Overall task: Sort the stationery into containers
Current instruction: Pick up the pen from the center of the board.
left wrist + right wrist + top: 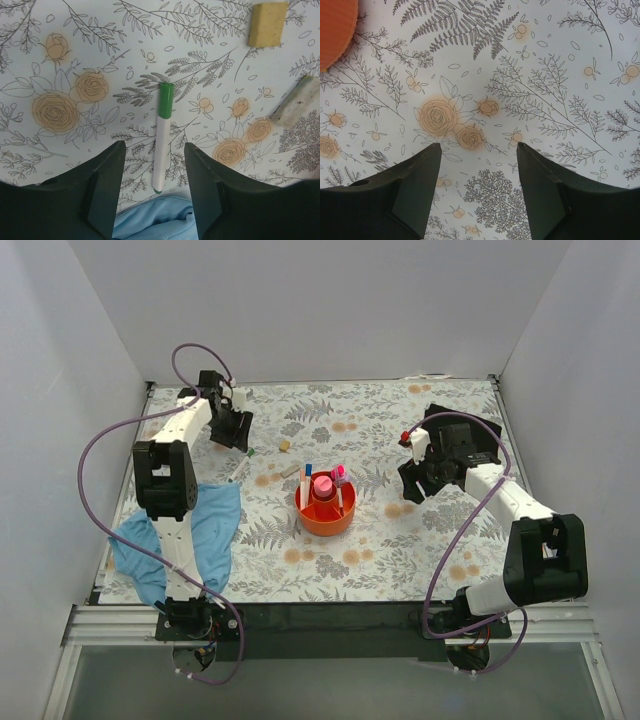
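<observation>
A white pen with a green cap (163,135) lies on the floral table cover between my left gripper's (154,150) open fingers, its near end by the blue cloth. In the top view the pen (243,463) lies just in front of the left gripper (238,435). A tan block (267,23) and a pale speckled block (296,101) lie further right. The orange organizer (325,518) at mid-table holds a pink piece, a blue-capped pen and a pink highlighter. My right gripper (412,483) is open and empty, right of the organizer, whose edge (335,30) shows in the right wrist view.
A blue cloth (190,530) lies crumpled at the left front, its edge (160,220) under my left fingers. White walls enclose the table on three sides. A black object (470,445) lies at the right rear.
</observation>
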`<state>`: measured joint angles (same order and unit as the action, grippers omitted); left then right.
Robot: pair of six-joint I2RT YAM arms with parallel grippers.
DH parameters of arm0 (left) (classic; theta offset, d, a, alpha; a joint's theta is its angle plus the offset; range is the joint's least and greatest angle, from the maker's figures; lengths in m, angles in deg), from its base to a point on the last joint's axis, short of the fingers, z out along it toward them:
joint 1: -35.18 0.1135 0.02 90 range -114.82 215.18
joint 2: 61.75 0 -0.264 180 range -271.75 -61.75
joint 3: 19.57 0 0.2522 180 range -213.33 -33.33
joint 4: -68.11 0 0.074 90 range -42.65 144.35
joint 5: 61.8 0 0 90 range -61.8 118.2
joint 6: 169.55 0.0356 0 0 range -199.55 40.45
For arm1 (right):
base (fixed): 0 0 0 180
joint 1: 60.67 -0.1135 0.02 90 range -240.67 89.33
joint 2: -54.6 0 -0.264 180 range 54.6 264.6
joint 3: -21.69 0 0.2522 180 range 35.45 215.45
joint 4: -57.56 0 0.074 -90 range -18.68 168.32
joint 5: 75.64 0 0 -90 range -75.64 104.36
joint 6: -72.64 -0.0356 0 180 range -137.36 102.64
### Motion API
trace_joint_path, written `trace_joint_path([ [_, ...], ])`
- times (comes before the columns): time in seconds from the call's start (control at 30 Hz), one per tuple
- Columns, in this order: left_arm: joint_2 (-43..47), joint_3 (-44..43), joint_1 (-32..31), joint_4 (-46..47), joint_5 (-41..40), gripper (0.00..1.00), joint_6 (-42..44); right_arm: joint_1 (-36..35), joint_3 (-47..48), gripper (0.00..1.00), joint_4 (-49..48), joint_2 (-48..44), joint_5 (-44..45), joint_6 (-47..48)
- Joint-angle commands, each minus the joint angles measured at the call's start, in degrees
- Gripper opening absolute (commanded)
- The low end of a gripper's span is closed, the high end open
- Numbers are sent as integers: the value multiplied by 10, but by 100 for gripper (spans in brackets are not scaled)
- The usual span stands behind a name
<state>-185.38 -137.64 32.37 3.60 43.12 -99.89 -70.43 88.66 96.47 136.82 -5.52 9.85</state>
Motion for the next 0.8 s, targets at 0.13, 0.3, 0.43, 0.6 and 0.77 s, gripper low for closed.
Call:
trace_joint_path([
  [0.13,47,53,-3,-14,10,50,20,4,-6,71,-12,-7,-10,2],
  [0.3,40,69,-4,8,-7,50,26,2,-6,71,-13,-7,-6,0],
  [0.43,23,63,-4,6,-4,50,30,3,-2,71,-12,-5,-3,0],
  [0.6,2,65,-9,5,-4,47,37,3,-4,71,-12,-5,1,-1],
  [0.77,-13,72,-19,23,-25,43,36,2,-7,71,-15,-4,0,-1],
])
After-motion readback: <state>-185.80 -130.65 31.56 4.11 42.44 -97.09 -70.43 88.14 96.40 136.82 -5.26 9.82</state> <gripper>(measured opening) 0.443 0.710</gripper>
